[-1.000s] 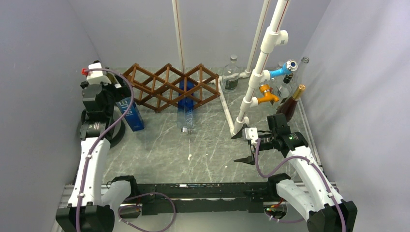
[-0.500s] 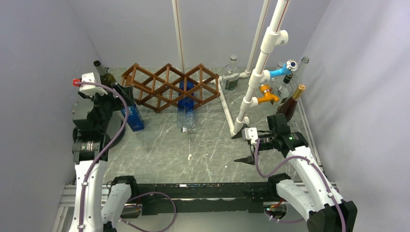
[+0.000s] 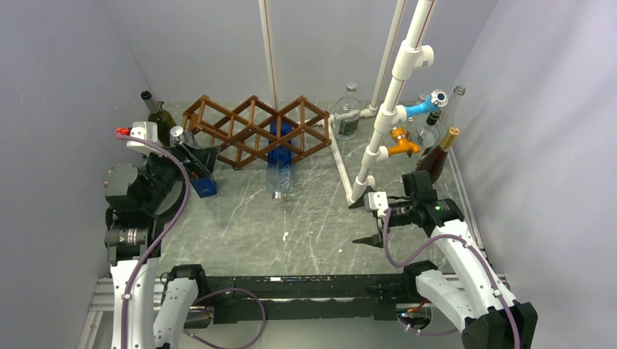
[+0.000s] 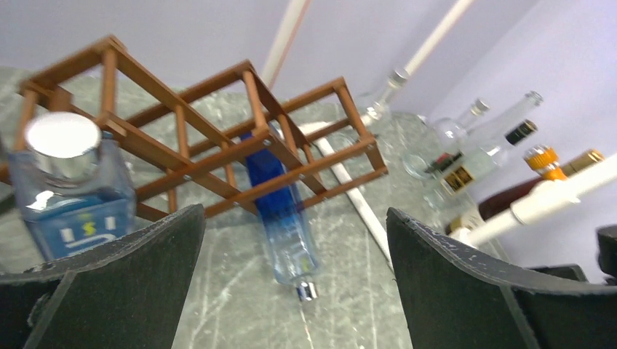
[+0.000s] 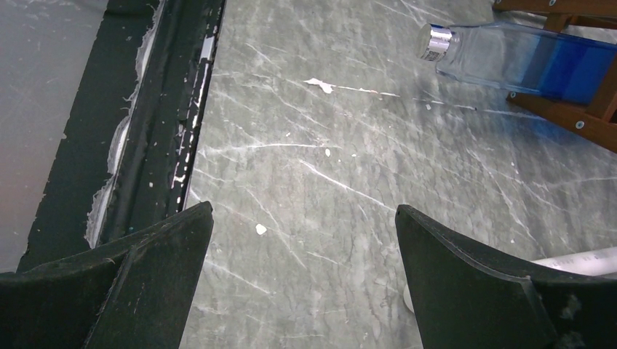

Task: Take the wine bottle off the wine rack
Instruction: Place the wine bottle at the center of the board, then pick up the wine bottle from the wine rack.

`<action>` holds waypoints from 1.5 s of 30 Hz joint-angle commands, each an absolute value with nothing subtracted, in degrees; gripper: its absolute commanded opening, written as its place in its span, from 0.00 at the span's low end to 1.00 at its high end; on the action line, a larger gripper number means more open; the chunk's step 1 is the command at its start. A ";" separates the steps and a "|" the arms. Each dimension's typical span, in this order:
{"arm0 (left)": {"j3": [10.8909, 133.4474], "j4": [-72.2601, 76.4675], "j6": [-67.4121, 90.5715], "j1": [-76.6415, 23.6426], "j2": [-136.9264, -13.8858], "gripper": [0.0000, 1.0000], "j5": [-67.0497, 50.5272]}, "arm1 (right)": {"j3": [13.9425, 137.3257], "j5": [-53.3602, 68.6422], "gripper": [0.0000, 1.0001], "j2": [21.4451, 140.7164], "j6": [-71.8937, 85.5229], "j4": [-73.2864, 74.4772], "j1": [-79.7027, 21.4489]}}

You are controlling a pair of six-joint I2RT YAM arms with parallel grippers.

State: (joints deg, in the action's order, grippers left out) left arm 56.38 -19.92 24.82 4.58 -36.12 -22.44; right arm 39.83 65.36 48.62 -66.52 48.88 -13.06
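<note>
The wine bottle (image 3: 280,166) lies on its side, its blue body seemingly in a lower middle cell of the wine rack (image 3: 247,131), with the capped neck out on the surface (image 3: 305,233). The left claw (image 4: 295,209) gapes empty near a square blue bottle (image 4: 73,196). The right claw (image 3: 361,224), also spread and empty, hovers well apart.

wine rack (image 3: 252,131) shown in reddish-brown wood. wine bottle (image 3: 279,174) shaded deep blue to clear, capped in silver. table (image 3: 305,225) patterned as grey-green marble, veined white. square bottle (image 4: 73,196) tinted pale blue, labelled in darker blue, topped in silver. pipe (image 3: 398,83) seen in white, light-blue fitting (image 3: 422,109) and orange fitting (image 3: 402,143) attached. walls (image 3: 65,73) coloured pale lilac.
</note>
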 commanded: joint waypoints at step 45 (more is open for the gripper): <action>32.95 1.39 35.82 -32.43 -48.82 1.00 -0.17 | 40.00 65.30 0.99 49.39 -67.75 47.46 -12.56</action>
State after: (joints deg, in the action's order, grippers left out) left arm 33.56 -5.96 34.46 -32.23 -47.44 -1.65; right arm 39.83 64.49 49.54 -66.48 48.82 -12.78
